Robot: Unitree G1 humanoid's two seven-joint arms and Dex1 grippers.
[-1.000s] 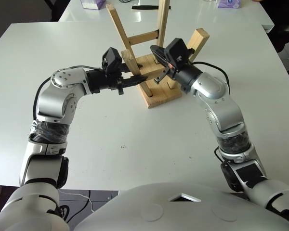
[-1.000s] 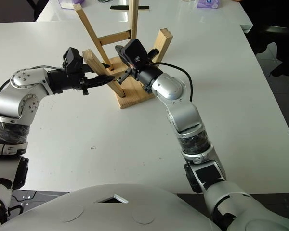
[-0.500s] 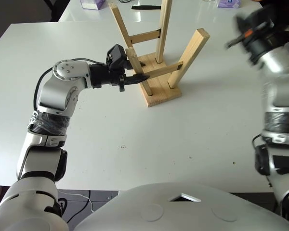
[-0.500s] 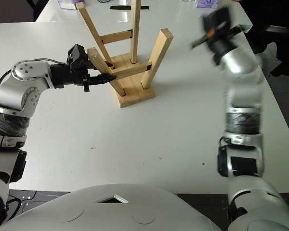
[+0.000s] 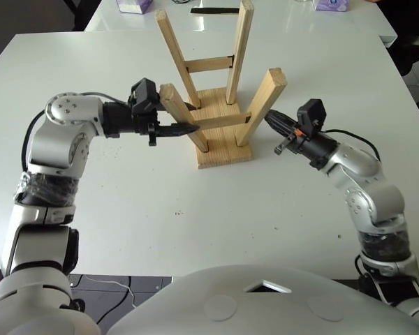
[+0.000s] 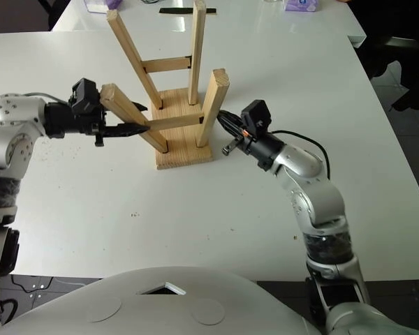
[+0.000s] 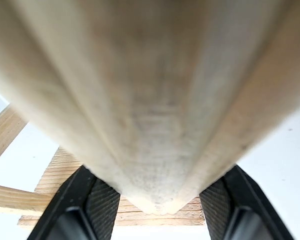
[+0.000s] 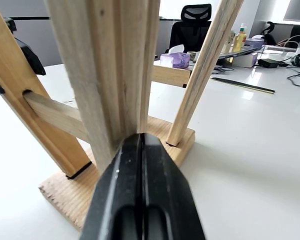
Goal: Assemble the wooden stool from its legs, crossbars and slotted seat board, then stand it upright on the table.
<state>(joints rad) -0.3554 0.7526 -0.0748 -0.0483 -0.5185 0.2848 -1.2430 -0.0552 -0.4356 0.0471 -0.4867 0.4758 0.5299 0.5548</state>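
The wooden stool stands upside down on the white table, its seat board point(image 5: 223, 152) flat and its legs pointing up. A crossbar point(image 5: 220, 123) joins the two near legs. My left gripper point(image 5: 181, 129) reaches in from the left and is shut on the near-left leg point(image 5: 185, 124). In the left wrist view that leg point(image 7: 150, 100) runs between the black fingers point(image 7: 102, 202). My right gripper point(image 5: 269, 118) is shut on nothing, with its tip against the outer side of the near-right leg point(image 5: 263, 105). The right wrist view shows the closed gripper point(image 8: 142, 145) touching that leg point(image 8: 105, 75).
Two purple tissue boxes point(image 5: 133, 5) point(image 5: 332, 4) and a black strip point(image 5: 215, 10) lie at the table's far edge. Bare white tabletop point(image 5: 195, 209) stretches in front of the stool. An office chair point(image 8: 190, 20) stands in the room behind.
My right arm swung out to the right, then came back lower, with its tip now at the near-right leg. The stool shifted slightly left and nearer, and my left arm drew back with it.
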